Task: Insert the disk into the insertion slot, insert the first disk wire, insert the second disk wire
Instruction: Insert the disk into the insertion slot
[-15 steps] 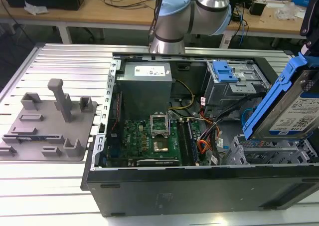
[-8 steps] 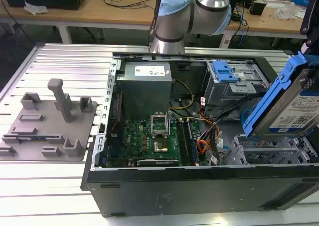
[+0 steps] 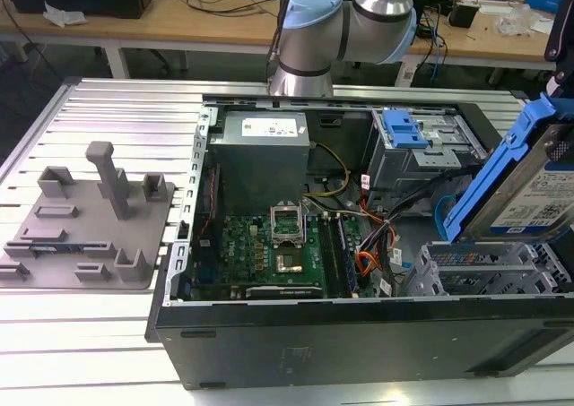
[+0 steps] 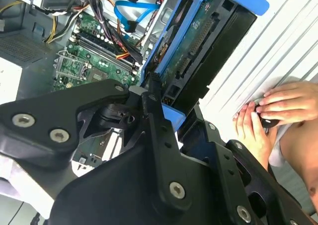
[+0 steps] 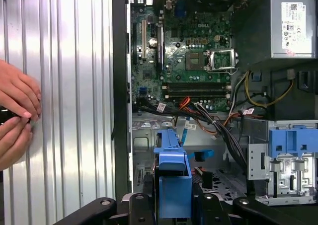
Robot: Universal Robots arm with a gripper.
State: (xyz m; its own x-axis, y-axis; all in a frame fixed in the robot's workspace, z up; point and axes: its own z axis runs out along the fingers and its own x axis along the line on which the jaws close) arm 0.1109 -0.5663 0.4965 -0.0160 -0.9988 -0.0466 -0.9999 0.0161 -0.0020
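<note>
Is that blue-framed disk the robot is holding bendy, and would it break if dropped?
Probably stiff: the disk looks like a metal slab in a hard plastic frame. Likely heavy for its size. Its bare circuit board suggests a drop could damage it.

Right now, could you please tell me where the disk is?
The disk is at the exterior view's right, tilted above the grey perforated drive cage and not yet in it. The gripper is clamped on its blue carrier.
</note>
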